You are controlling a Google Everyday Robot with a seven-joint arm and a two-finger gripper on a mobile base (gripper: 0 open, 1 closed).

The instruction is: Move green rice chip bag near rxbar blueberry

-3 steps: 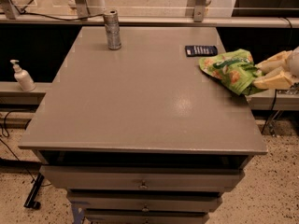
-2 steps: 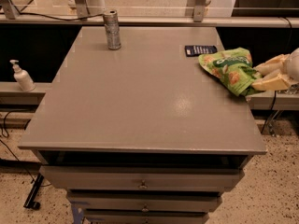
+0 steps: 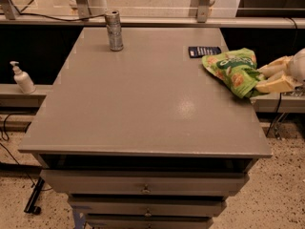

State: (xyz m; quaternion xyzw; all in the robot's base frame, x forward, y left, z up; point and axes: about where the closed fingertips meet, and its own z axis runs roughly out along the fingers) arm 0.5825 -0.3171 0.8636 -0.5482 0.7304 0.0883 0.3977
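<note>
You see the pincer [image 3: 260,79] at the right edge of the counter [image 3: 143,104] touching the green rice chip bag [image 3: 231,68], just beside the rxbar blueberry [image 3: 204,51].

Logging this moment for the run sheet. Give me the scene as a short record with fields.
surface: gray cabinet top
green rice chip bag: lying at the top's right edge
rxbar blueberry: flat, just behind the bag's left end, close by
gripper: at the bag's right end, past the top's right edge
silver can: upright, far left corner
pump bottle: on the ledge left of the cabinet
</note>
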